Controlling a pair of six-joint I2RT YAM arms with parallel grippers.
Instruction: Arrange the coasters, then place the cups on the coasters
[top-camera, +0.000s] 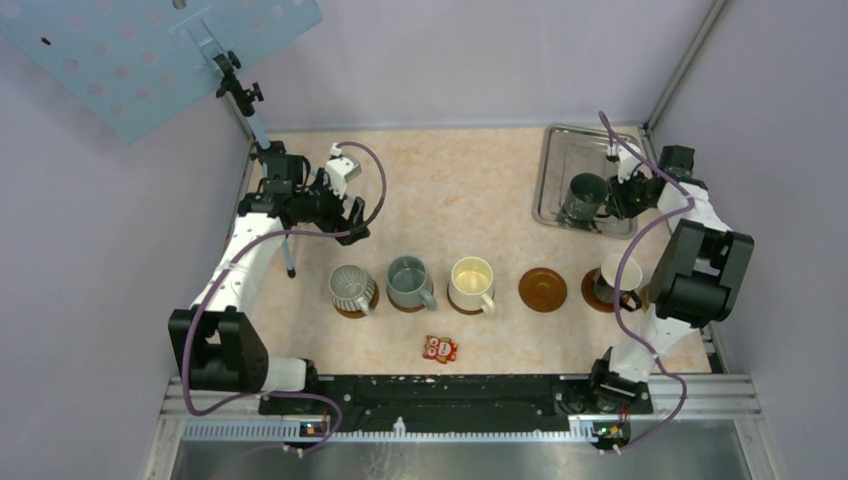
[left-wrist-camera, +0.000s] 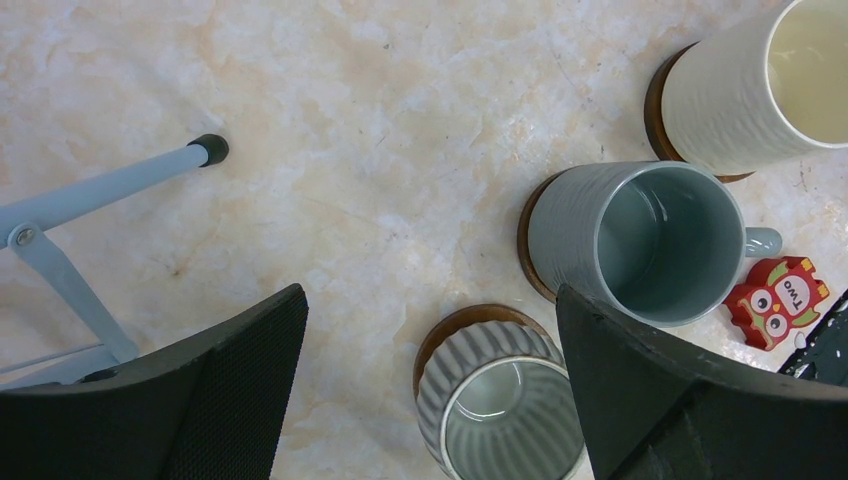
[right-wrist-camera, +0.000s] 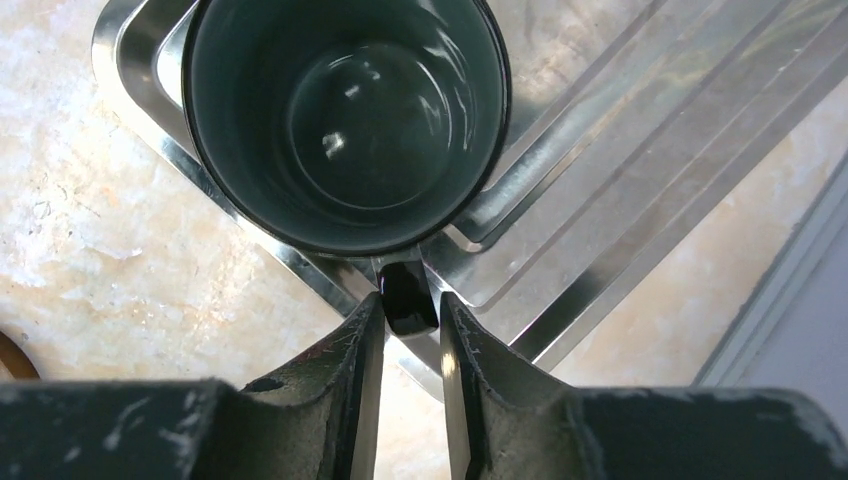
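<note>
Beige marbled table (top-camera: 450, 200), 5 coasters (top-camera: 543, 290) in row, metal tray (top-camera: 570, 150) far rt, red packet (top-camera: 441, 348) front

Tabletop (top-camera: 450, 190): peach-cream marbling. Ribbed mug (top-camera: 350, 287): light grey stripes, pale blue-grey inside. Blue-grey mug (top-camera: 408, 281), plain. Cream mug (top-camera: 471, 283), faint wavy ribs. Bare coaster (top-camera: 543, 289): brown. 2 o'clock: glossy dark green mug (top-camera: 583, 198), silver ridged tray (top-camera: 560, 150). 6 o'clock: red owl packet (top-camera: 441, 348), white eyes. 10 o'clock: pale blue perforated board (top-camera: 150, 50).

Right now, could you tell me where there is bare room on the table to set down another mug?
The empty coaster between the cream mug and the white mug is free. Bare tabletop spreads behind the row, between the left gripper and the metal tray. Crowded: the tray's near corner, with the dark green mug and right gripper.
</note>
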